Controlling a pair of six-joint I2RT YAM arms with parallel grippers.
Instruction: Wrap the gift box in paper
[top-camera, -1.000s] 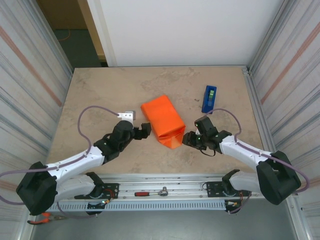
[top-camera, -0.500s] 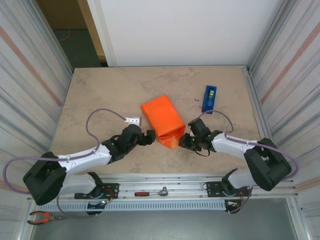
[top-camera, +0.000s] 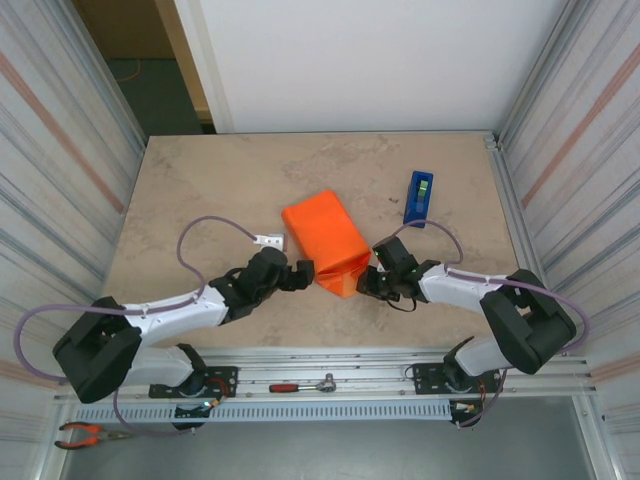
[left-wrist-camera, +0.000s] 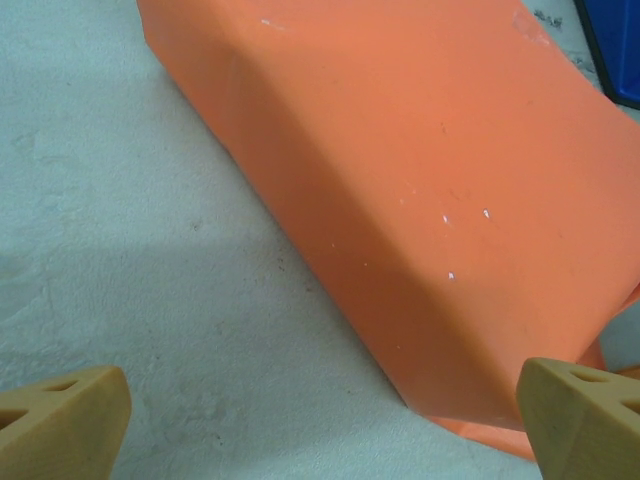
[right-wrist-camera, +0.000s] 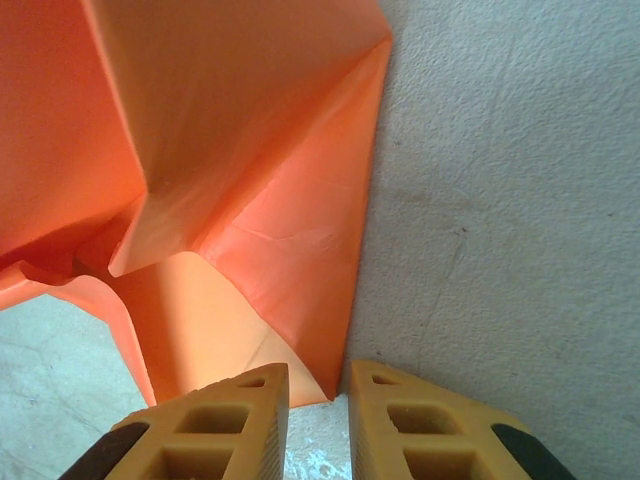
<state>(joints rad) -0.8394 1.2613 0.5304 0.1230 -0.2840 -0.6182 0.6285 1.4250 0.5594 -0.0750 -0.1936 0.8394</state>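
Both arms have slid closer to the paper. Wide apart, the left fingers hold nothing. Almost closed, the right fingers sit at its corner, a thin gap left.

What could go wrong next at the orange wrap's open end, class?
The right gripper, jaws narrow, sits at just the corner of the paper flap: it could miss or tear it. The left gripper stands open beside the paper, gripping nothing, so a tug may drag the whole wrap.
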